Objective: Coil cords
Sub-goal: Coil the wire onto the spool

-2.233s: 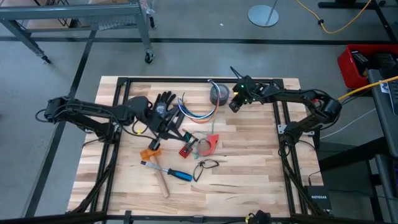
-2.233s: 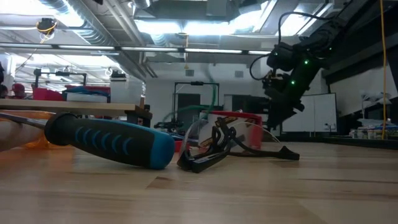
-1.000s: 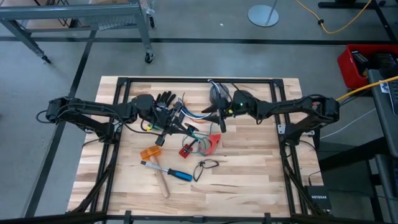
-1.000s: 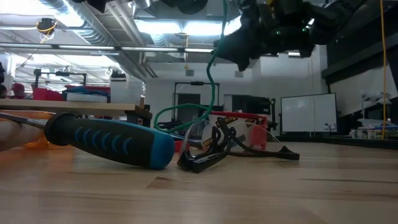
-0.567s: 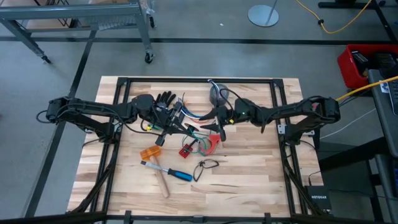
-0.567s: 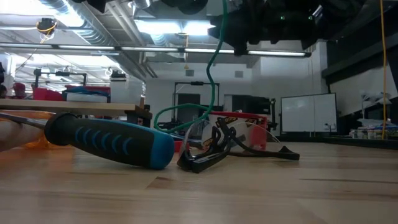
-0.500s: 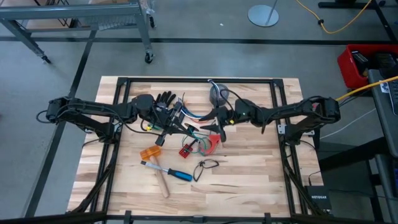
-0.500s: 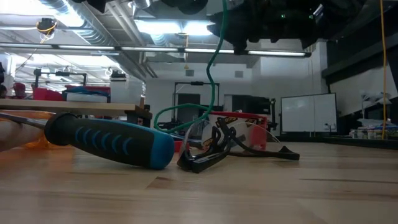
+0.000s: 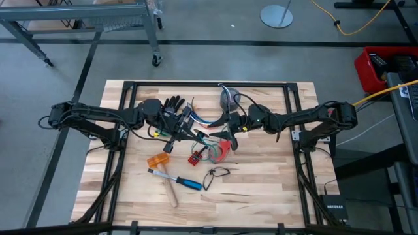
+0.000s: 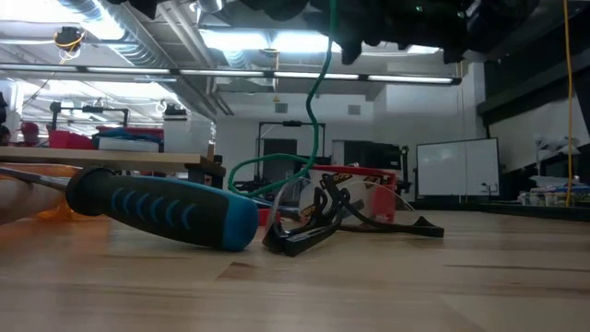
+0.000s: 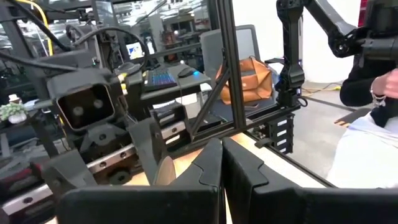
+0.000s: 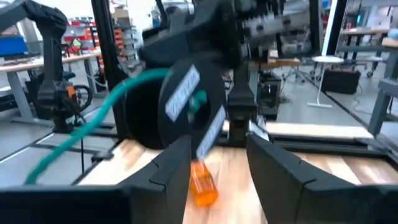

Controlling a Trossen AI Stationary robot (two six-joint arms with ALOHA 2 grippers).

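The cords (image 9: 208,120), a loose bundle of thin blue, white and orange wires, lie on the table between a black glove (image 9: 171,104) and a grey tape roll (image 9: 230,98). My left gripper (image 9: 188,134) is raised just near of the glove, with its fingers shut (image 11: 222,165). A green cord (image 10: 313,101) hangs from it down to the table. My right gripper (image 9: 230,132) is open (image 12: 216,168) and empty. It is raised beside the cords and faces my left gripper. My left gripper is shut on the green cord, but its own fingers hide the place of contact. The cord's upper end (image 12: 186,87) sits at a black round piece with a white label. From there the cord hangs in a slack wave, and its lower part (image 10: 253,171) lies on the table.
A small red box (image 9: 196,157) and a red piece (image 9: 223,149) lie under the grippers. An orange piece (image 9: 157,160), a blue-handled screwdriver (image 9: 189,183), a wooden-handled tool (image 9: 171,190) and a thin black cord loop (image 9: 217,173) lie nearer the front edge.
My right gripper has moved well toward the middle of the table, beside the multicoloured cords, and has risen, staying open. The green cord now hangs from above.
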